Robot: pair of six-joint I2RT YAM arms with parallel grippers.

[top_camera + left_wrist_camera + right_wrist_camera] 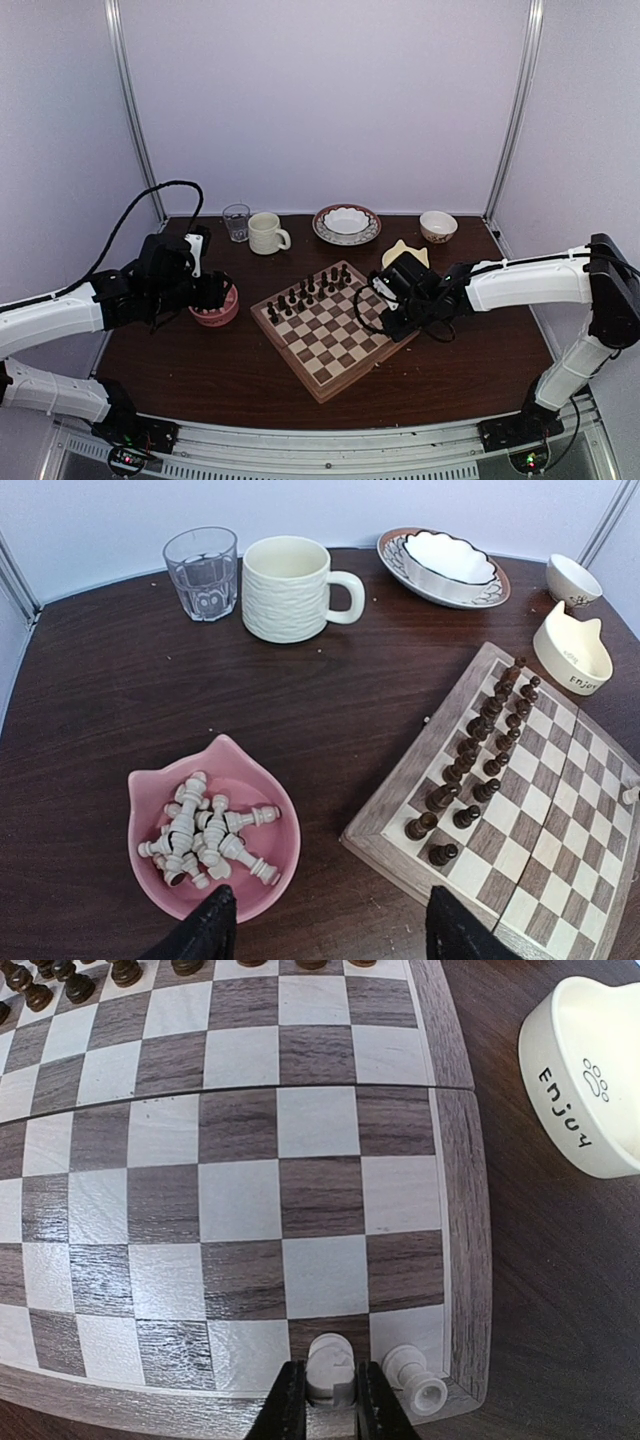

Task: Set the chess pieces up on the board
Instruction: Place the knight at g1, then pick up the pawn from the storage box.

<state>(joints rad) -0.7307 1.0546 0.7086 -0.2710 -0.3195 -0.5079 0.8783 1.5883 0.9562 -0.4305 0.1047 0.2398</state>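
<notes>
right pincer | cream piece between fingers | maybe touching board

Bright even light, soft shadows; sheen on board, wrist-view edges bowed

Cream chess pieces lie heaped near the board, two at its corner.
</notes>
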